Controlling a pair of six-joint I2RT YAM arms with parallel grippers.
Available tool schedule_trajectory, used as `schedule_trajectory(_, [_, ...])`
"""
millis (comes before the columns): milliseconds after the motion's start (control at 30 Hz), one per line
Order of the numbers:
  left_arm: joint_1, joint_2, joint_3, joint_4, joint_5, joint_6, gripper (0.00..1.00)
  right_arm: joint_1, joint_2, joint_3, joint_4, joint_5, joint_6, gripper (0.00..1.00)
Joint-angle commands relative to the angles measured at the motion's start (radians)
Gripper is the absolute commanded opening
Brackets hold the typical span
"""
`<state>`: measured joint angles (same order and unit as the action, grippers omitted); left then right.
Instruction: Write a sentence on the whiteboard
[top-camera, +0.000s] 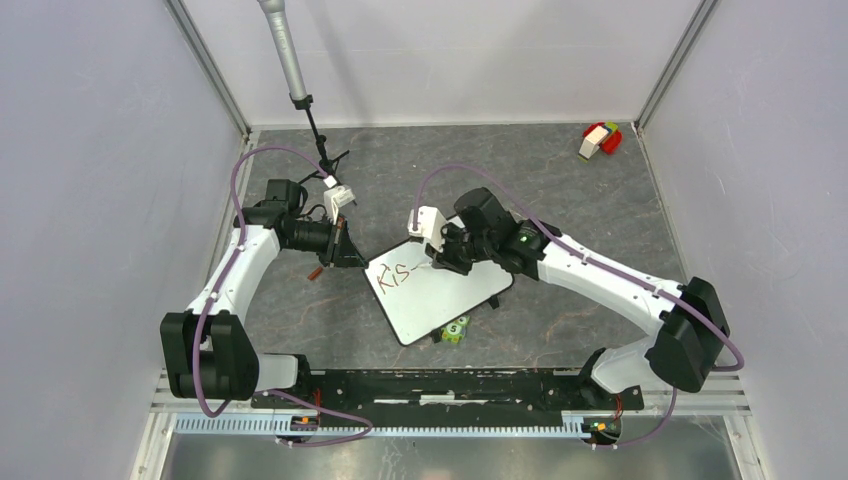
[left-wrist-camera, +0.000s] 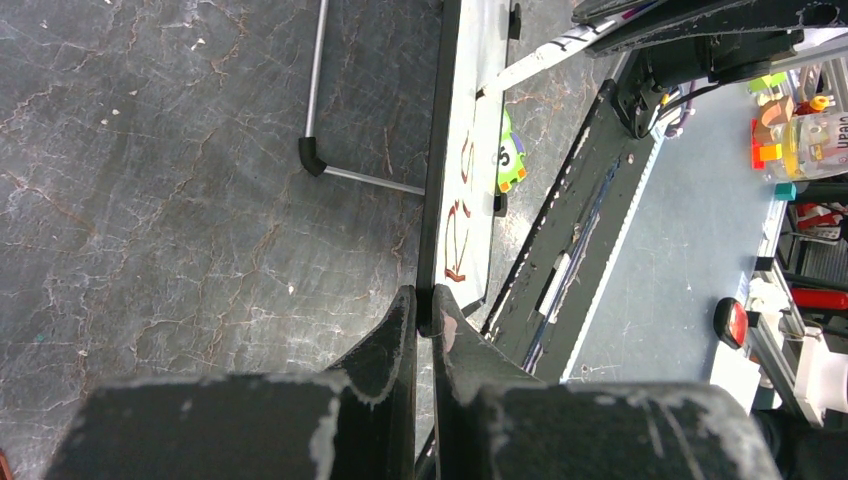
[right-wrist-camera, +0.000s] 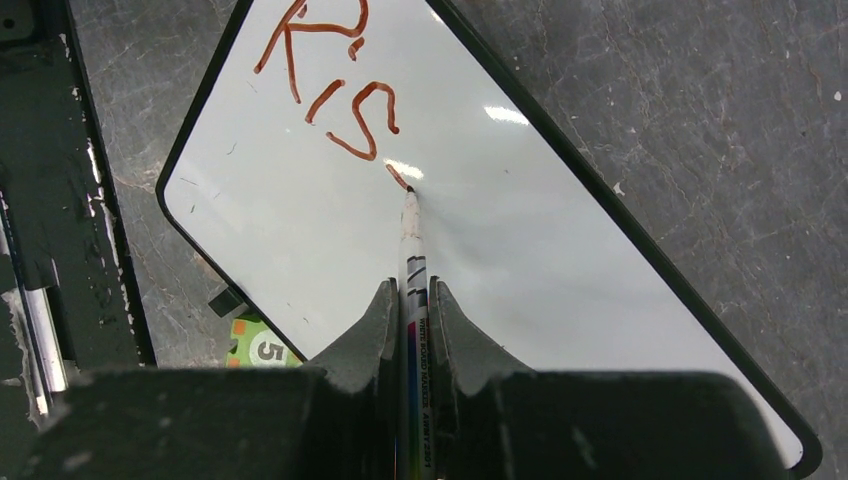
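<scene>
Black-rimmed white rectangular whiteboard (top-camera: 450, 295) lying diagonally, edge pinched by left gripper (left-wrist-camera: 424, 300); right gripper (right-wrist-camera: 410, 290) clenching slim white marker pen (right-wrist-camera: 410, 230), tip-forward, touching beside reddish-brown lettering "Ris" (right-wrist-camera: 325, 102); contact visible wrist-side only.

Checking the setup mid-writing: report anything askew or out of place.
The whiteboard lies skewed, its corner pinched by the left gripper. A green numbered tile pokes from under its near edge, so it may not sit flat. A red-and-white object sits in the far right corner.

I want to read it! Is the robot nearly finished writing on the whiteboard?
Not nearly. Done: the letters "Ris" are on the whiteboard. In hand: the right hand presses the marker down, starting the next letter, while the left hand pinches the board's edge. Left: the rest of this word, and likely more words.
</scene>
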<state>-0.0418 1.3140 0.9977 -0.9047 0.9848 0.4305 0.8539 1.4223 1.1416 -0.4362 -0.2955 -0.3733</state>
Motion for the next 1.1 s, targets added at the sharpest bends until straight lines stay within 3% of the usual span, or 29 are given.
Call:
schedule_trajectory(0, [-0.016,-0.006,0.012,-0.032,0.014,0.006,0.02,-0.015,-0.001,0.063,0.001,0.040,-0.027,0.00])
schedule_trajectory(267, [-0.017,-0.009,0.012,-0.031,0.013,0.004,0.02,-0.009,0.035,0.106,0.001,0.017,-0.019,0.00])
schedule_trajectory(1067, [-0.017,-0.012,0.010,-0.031,0.010,0.004,0.02,0.042,-0.021,-0.037,0.014,0.059,-0.029,0.00])
